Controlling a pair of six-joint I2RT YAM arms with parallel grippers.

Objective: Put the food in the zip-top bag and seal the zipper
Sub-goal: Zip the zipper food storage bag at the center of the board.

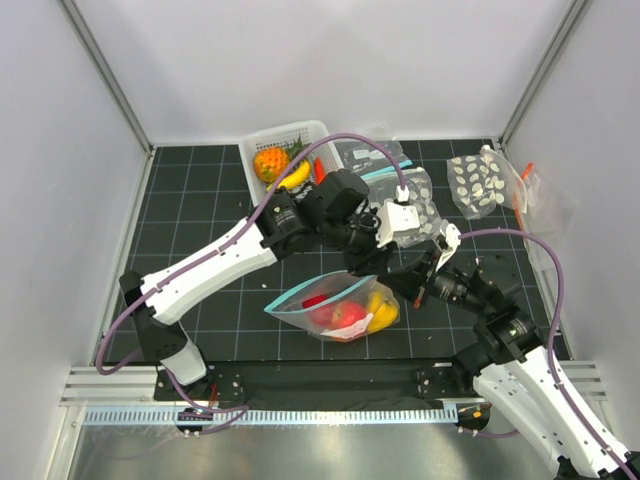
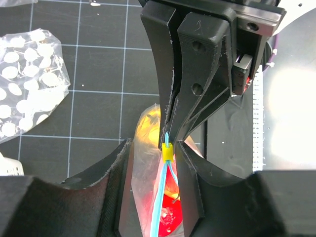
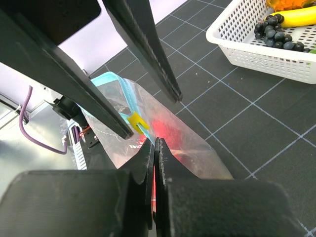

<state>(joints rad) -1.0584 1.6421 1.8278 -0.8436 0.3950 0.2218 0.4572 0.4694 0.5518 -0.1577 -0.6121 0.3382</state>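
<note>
The zip-top bag (image 1: 300, 302) sits near the middle of the black tabletop (image 1: 200, 200), towards its near edge. The food (image 1: 345, 315) is already inside, with red apple-like pieces and a yellow one showing through the film. The bag is thin, floppy plastic and slick to pinch. I'd guess the toy fruit's weight will make it sag and slide rather than hold its shape. The place to take hold is the stiffer teal zipper (image 2: 159, 212) along the mouth, and in particular the small yellow slider (image 2: 168, 153) riding on it.

The right gripper (image 3: 155, 148) has its jaws closed tight on the bag's rim at the right end of the zipper, just beyond the slider, pinning that end. The left gripper (image 2: 152, 148) has its jaws apart, straddling the strip. The slider lies between them, closer to one side (whether it touches, I can't tell). Left of the slider the two teal tracks look parted, so the seal seems not yet made. Drawing the slider leftward against the right gripper's anchor looks like what's called for.
</note>
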